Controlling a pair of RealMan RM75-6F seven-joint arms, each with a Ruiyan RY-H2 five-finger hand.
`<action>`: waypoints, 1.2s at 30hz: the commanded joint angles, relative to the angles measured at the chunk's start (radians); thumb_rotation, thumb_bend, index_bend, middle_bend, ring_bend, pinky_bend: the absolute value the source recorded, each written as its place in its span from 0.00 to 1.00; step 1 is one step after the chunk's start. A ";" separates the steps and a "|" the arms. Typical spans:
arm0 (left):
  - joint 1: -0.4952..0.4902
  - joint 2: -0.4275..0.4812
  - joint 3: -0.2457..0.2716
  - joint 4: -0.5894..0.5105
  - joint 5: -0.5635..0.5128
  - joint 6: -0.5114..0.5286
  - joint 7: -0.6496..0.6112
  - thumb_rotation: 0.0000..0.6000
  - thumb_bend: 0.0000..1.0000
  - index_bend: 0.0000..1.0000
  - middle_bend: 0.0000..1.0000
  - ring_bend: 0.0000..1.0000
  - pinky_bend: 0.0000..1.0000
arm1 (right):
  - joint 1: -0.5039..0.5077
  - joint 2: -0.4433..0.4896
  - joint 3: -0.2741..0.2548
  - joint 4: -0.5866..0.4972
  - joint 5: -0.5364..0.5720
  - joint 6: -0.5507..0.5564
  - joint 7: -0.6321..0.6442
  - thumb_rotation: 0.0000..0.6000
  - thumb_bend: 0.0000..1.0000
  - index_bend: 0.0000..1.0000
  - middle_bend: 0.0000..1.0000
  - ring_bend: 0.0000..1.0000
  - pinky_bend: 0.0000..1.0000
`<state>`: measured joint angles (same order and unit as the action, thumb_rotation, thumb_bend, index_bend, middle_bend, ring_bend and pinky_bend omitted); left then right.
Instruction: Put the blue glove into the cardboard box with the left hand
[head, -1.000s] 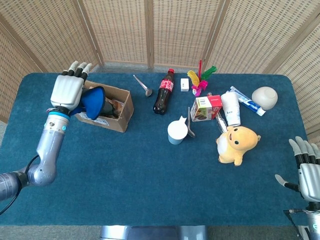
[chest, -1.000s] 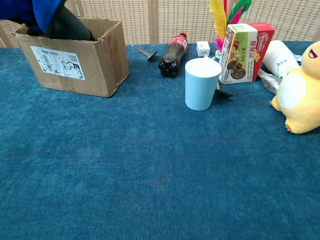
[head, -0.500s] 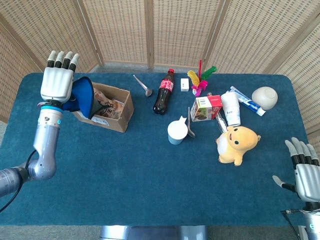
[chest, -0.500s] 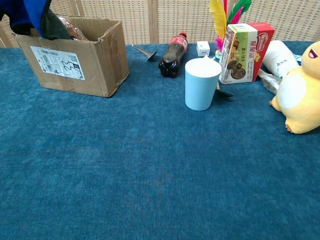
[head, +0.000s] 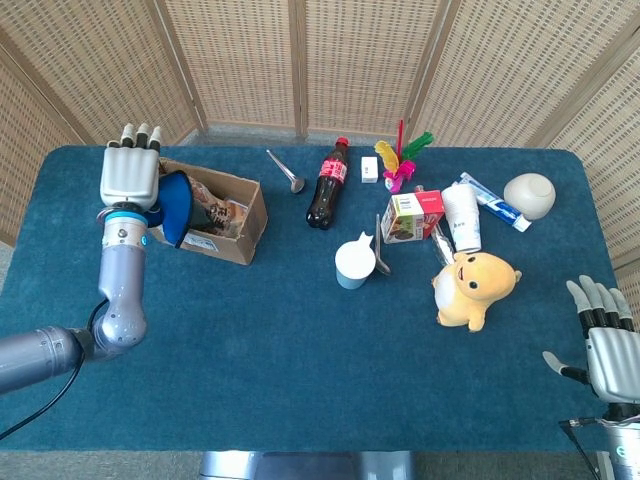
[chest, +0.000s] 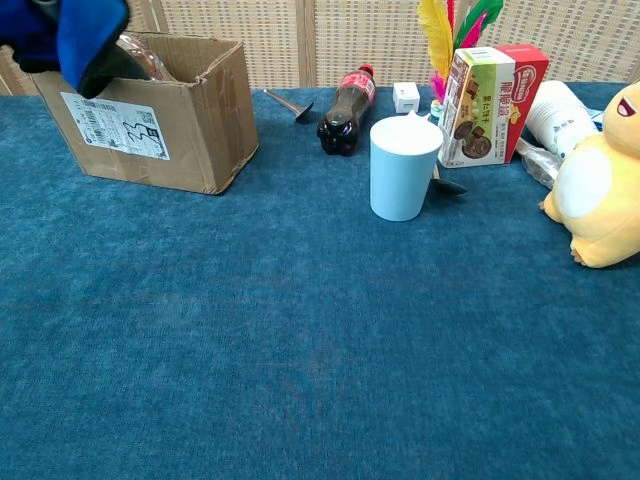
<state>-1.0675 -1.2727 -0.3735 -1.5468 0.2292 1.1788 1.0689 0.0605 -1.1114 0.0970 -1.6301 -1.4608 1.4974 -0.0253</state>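
The open cardboard box stands at the table's back left, with packets inside. The blue glove hangs at the box's left end, over its rim, with its dark cuff pointing into the box. My left hand is right beside and above the glove, back up and fingers stretched straight; the glove hangs from under its palm, where the hold is hidden. The chest view shows the glove over the near-left corner of the box. My right hand stays at the near right edge, fingers apart and empty.
Right of the box lie a metal spoon and a cola bottle. Further right are a light blue cup, a snack carton, stacked paper cups, a yellow plush toy and a white bowl.
My left hand lifted the glove up and to the left off the box, then came back down to the right, so it now hangs over the box's left rim. The right hand barely moved.
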 joint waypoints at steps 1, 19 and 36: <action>-0.046 -0.028 -0.053 0.032 -0.221 -0.080 -0.013 1.00 0.21 0.00 0.00 0.00 0.06 | 0.001 -0.002 0.001 0.003 0.004 -0.002 -0.001 1.00 0.00 0.00 0.00 0.00 0.00; 0.067 -0.071 0.027 0.223 0.607 -0.005 -0.508 1.00 0.00 0.00 0.00 0.00 0.06 | 0.008 -0.012 -0.003 0.005 0.010 -0.018 -0.020 1.00 0.00 0.00 0.00 0.00 0.00; 0.317 0.156 0.127 -0.081 0.827 0.131 -0.674 1.00 0.00 0.00 0.00 0.00 0.05 | 0.004 -0.005 -0.006 -0.005 -0.004 -0.004 -0.012 1.00 0.00 0.00 0.00 0.00 0.00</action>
<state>-0.8062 -1.1544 -0.2872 -1.5873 0.9963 1.2639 0.4476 0.0645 -1.1168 0.0905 -1.6353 -1.4649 1.4938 -0.0374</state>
